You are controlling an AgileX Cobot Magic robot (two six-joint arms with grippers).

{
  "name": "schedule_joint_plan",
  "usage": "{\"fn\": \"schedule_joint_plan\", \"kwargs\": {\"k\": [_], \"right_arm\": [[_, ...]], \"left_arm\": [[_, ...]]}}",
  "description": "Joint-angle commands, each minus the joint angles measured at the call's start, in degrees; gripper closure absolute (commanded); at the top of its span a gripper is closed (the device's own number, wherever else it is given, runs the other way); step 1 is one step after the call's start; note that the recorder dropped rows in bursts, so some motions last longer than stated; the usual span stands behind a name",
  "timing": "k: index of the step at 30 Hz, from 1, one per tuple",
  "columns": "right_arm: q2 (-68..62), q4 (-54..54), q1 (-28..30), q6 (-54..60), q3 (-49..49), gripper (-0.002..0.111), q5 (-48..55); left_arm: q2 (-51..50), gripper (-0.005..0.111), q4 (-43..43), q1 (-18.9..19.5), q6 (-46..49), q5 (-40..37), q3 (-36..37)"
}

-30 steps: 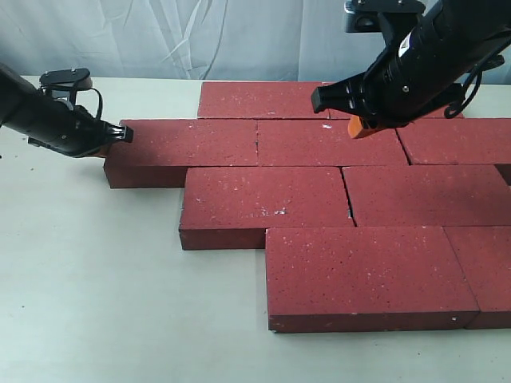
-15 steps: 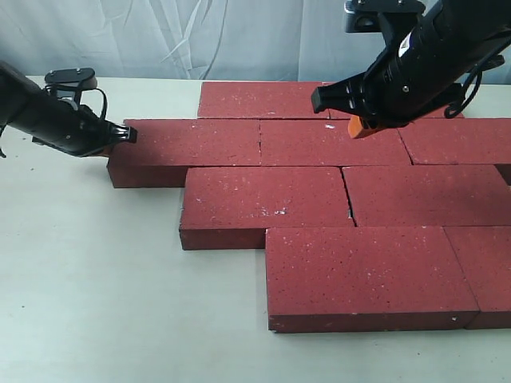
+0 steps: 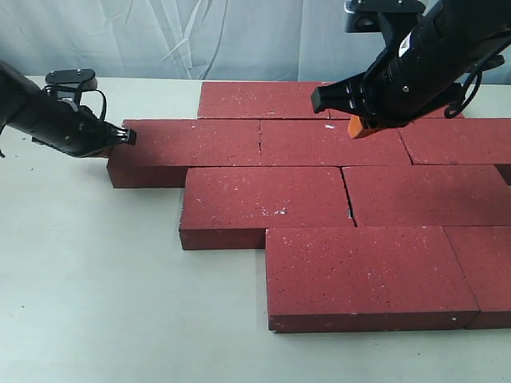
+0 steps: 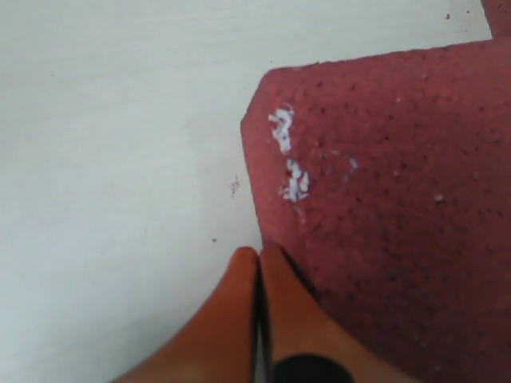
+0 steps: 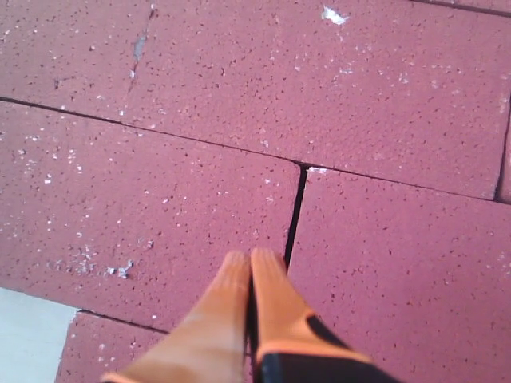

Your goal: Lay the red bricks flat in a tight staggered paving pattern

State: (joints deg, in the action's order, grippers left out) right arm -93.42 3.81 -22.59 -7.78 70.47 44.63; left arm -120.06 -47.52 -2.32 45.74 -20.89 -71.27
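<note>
Exterior view, and the red bricks (image 3: 343, 199) lie flat on the bench (image 3: 88, 279) in four staggered rows: dark red, gritty, flecked with white, each brick overlapping the joints of the row beside it. The left tool (image 3: 128, 134) sits low at the open end of the second row from the back, its tip right at the end face of the outermost brick (image 3: 188, 144). The left wrist view confirms it: orange fingers (image 4: 235, 303) pressed together, nothing between them, tips at that brick's edge. Just ahead of the tool, white scuff marks (image 4: 287, 163) show near the brick's corner, with pale bench off to the side. The right tool (image 3: 361, 128) hangs over the back rows. In the right wrist view its fingers are pinched closed and empty, and a dark joint (image 5: 295, 207) between two bricks runs away just ahead of the tips. Whether those tips touch the surface, I cannot tell.
</note>
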Motion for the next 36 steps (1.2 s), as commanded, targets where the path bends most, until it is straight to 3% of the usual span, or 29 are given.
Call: {"fn": "schedule_joint_plan", "kwargs": {"k": [1, 12, 16, 24, 30, 36], "right_arm": [[0.6, 0.0, 0.2, 0.3, -0.3, 0.109, -0.5], [0.6, 0.0, 0.2, 0.4, -0.3, 0.109, -0.4], [0.6, 0.5, 0.2, 0.5, -0.3, 0.109, -0.4], [0.6, 0.8, 0.2, 0.5, -0.3, 0.109, -0.2], [0.6, 0.8, 0.2, 0.5, -0.3, 0.109, -0.2], [0.6, 0.8, 0.2, 0.5, -0.3, 0.109, -0.2]], "left_arm": [[0.1, 0.107, -1.0, -1.2, 1.2, -0.5, -0.2], [5.0, 0.107, 0.4, 5.7, 1.1, -3.3, -0.2], [10.2, 0.107, 1.3, 8.1, -3.7, -5.6, -0.2], [13.4, 0.107, 4.6, 7.8, -10.8, -16.9, -0.2], [13.4, 0.107, 12.0, 7.2, -20.2, -22.6, -0.1], [13.4, 0.107, 19.8, 0.7, -26.7, -22.5, 0.5]]}}
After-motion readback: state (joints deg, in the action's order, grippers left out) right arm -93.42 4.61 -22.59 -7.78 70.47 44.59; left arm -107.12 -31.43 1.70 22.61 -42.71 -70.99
